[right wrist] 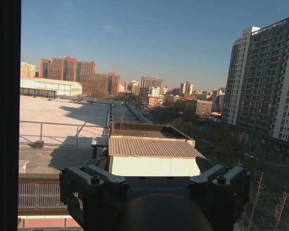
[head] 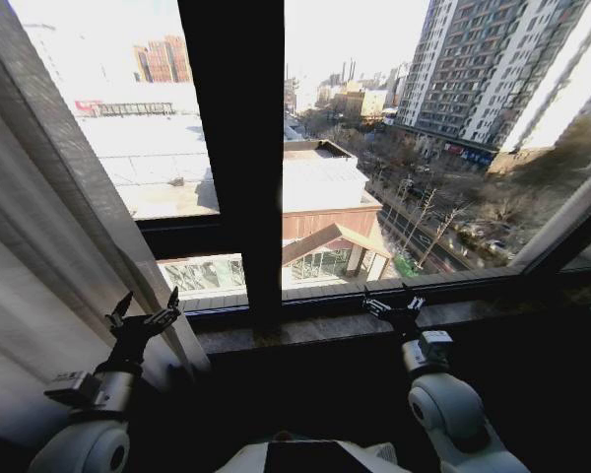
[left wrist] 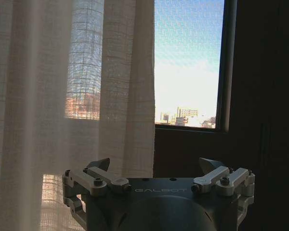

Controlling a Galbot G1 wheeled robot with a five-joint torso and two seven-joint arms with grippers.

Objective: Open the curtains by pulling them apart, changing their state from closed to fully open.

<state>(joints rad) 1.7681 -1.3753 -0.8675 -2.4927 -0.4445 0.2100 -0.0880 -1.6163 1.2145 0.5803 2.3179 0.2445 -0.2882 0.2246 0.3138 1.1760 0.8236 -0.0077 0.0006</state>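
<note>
The curtains (head: 49, 246) hung gathered at the far left of the window's central mullion (head: 238, 168), with the panes on both sides of that mullion uncovered and the city visible through them. In the left wrist view, the sheer pleated fabric (left wrist: 62, 96) covered the area beside a dark window frame (left wrist: 226, 67), with bare glass between the fabric edge and that frame. The left hand (head: 145, 317) was raised left of the mullion, directly in front of the curtains' lower edge, with its fingers (left wrist: 98, 175) spread apart and holding nothing. The window sill (head: 305, 325) ran beneath the mullion. The right hand (head: 394, 307) was raised right of the mullion, just above the sill, with its fingers (right wrist: 94, 178) also spread apart and holding nothing, facing the bare glass.
</note>
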